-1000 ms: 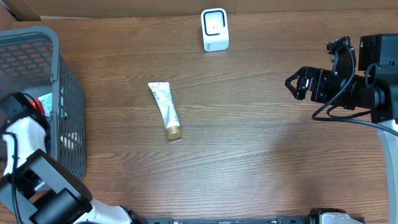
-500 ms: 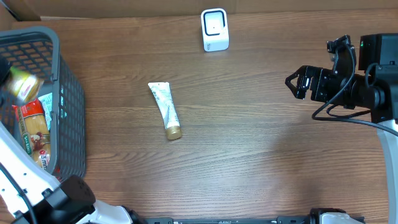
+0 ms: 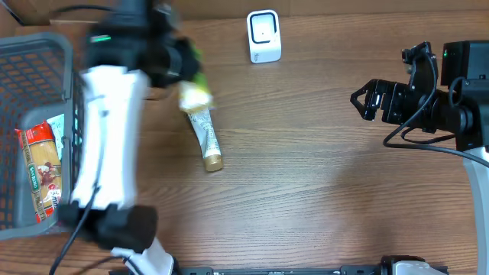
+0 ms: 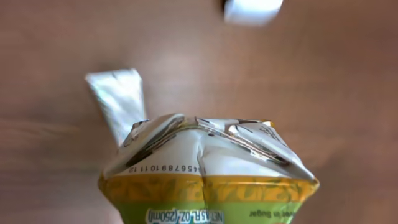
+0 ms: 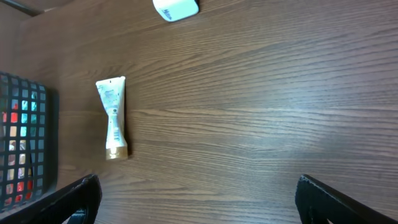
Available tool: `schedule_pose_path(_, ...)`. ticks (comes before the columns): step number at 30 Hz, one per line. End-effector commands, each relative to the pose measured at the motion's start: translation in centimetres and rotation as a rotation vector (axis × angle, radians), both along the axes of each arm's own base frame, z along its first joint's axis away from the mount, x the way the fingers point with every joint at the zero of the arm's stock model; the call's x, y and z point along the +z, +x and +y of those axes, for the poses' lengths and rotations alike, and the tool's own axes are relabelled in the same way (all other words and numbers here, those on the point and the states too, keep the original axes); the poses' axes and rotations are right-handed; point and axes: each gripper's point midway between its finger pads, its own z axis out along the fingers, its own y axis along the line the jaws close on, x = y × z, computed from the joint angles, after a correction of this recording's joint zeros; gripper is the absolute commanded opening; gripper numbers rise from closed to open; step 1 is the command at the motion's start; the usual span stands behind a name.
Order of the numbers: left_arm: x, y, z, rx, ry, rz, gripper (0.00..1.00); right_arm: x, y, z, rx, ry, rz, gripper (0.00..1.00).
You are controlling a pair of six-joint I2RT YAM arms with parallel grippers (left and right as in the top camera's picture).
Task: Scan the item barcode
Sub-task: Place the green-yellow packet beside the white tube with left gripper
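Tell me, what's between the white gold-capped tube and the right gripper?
Nothing, just bare brown wooden table between the white gold-capped tube and the open black right gripper; the overhead view shows it.

Shop checkout: basket (image 3: pixel 30 44), barcode scanner (image 3: pixel 264 36)

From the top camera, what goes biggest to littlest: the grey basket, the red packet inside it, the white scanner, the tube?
1. Grey basket.
2. Red packet.
3. White scanner and tube look about tied: the tube is longer, the scanner wider, so I won't rank them.
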Motion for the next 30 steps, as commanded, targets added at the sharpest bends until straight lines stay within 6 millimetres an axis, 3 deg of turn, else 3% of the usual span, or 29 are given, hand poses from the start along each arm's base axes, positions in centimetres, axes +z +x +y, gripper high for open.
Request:
schedule_pose_path(1, -8.4, -0.3, -4.5, 0.012, 0.072, 0.187, 0.04, 1.1, 0.2, 0.1, 0.003, 0.008, -0.032, 1.0)
schedule_pose_path(5, -14.8, -0.3, -6.6, 0.021, 0.184, 0.283, 0.04, 1.0, 0.1, 0.1, 0.006, 0.006, -0.029, 1.0)
schedule_pose_path(9, -17.8, -0.7, -7.3, -0.005, 0.221, 0.34, 0.06, 0.9, 0.0, 0.1, 0.006, 0.006, -0.025, 1.0)
schedule_pose_path(10, -17.9, -0.8, -7.3, -0.011, 0.224, 0.344, 0.12, 1.0, 0.0, 0.1, 0.006, 0.006, -0.026, 1.0)
schedule_pose_path(11, -18.2, -0.9, -7.2, -0.012, 0.229, 0.355, 0.3, 1.0, 0.1, 0.1, 0.006, 0.006, -0.027, 1.0)
schedule_pose_path(14, -18.2, -1.0, -7.2, -0.027, 0.233, 0.356, 0.57, 1.0, 0.1, 0.1, 0.006, 0.006, -0.03, 1.0)
schedule_pose_path(16, -18.2, -0.9, -7.0, -0.048, 0.237, 0.353, 0.69, 1.0, 0.1, 0.1, 0.006, 0.006, -0.03, 1.0)
schedule_pose_path(18, -17.9, -0.8, -6.6, -0.058, 0.24, 0.352, 0.7, 1.0, 0.1, 0.1, 0.006, 0.006, -0.029, 1.0)
schedule_pose_path(23, -12.7, 0.9, -4.5, -0.025, 0.223, 0.306, 0.68, 1.0, 0.1, 0.1, 0.006, 0.006, -0.027, 1.0)
schedule_pose_path(25, -6.8, 2.5, -2.4, 0.019, 0.191, 0.205, 0.67, 1.0, 0.1, 0.1, 0.006, 0.006, -0.028, 1.0)
schedule_pose_path(29, 2.1, 3.7, 1.8, 0.075, 0.137, -0.003, 0.67, 1.0, 0.1, 0.1, 0.006, 0.006, -0.027, 1.0)
schedule_pose_path(30, 5.3, 3.8, 3.2, 0.073, 0.097, -0.097, 0.68, 1.0, 0.0, 0.1, 0.006, 0.006, -0.026, 1.0)
